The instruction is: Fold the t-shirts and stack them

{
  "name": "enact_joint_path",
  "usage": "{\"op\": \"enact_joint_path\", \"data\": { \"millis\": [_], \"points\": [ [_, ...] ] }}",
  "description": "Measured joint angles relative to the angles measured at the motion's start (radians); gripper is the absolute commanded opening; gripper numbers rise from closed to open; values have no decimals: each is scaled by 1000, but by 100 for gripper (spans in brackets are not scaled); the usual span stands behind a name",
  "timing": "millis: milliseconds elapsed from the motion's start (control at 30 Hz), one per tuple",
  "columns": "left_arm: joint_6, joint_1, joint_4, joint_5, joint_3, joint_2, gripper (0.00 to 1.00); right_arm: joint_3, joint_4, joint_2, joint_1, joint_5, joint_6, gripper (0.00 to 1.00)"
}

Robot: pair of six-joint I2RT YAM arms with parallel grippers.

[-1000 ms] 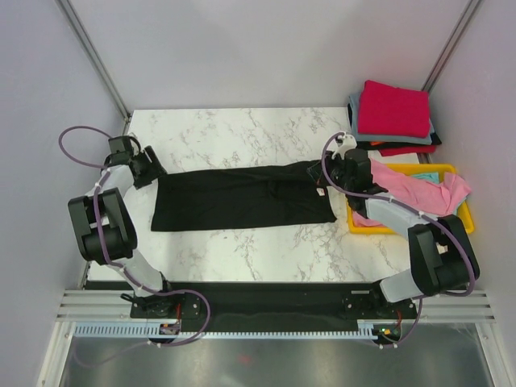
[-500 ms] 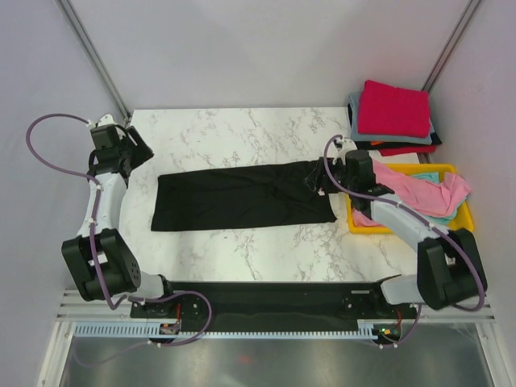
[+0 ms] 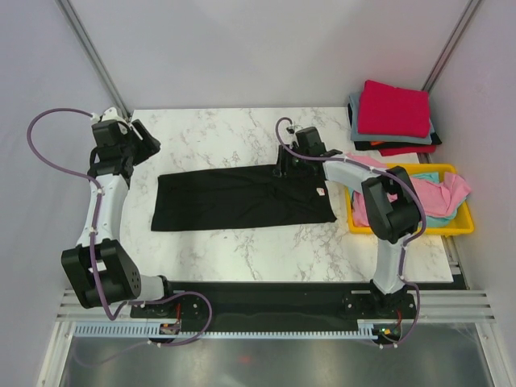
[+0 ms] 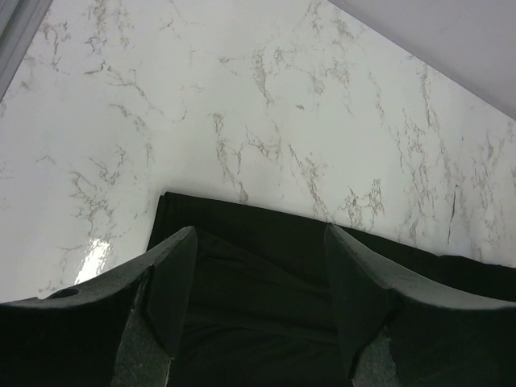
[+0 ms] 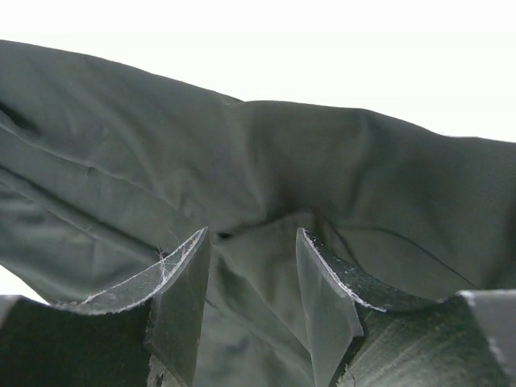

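The black tee (image 3: 242, 197) lies flat across the middle of the table (image 3: 242, 129), folded into a long strip, with its white label (image 3: 320, 192) near the right end. Half a second ago my right claw (image 5: 250, 242) was at that label end. Now it sits further left, on the strip's far edge. My left claw (image 4: 260, 238) has risen but barely shifted sideways. It hangs released and wide over the tee's far left corner, gripping nothing. My right claw is partly spread and not clenched, its fingers (image 5: 181, 298) straddling a raised ridge of black cloth.
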Motion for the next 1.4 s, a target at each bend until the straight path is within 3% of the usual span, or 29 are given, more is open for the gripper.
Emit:
{"op": "enact_joint_path", "data": {
  "millis": [533,767,800,900,1267,1333,1400],
  "points": [
    [-28,0,0,57,8,-6,72,100,-115,91,36,166,-3,51],
    [-30,0,0,74,8,-6,72,116,-127,95,49,185,-11,19],
    [-30,0,0,74,8,-6,72,116,-127,95,51,185,-10,10],
    [-31,2,0,77,8,-6,72,116,-128,96,55,183,-11,0],
    [-35,11,0,81,8,-6,72,55,-142,16,112,237,29,1],
    [-38,14,0,82,8,-6,72,36,-146,-18,153,265,53,5],
    [-40,17,0,82,8,-6,72,17,-146,-47,208,301,85,20]
  ]
}}
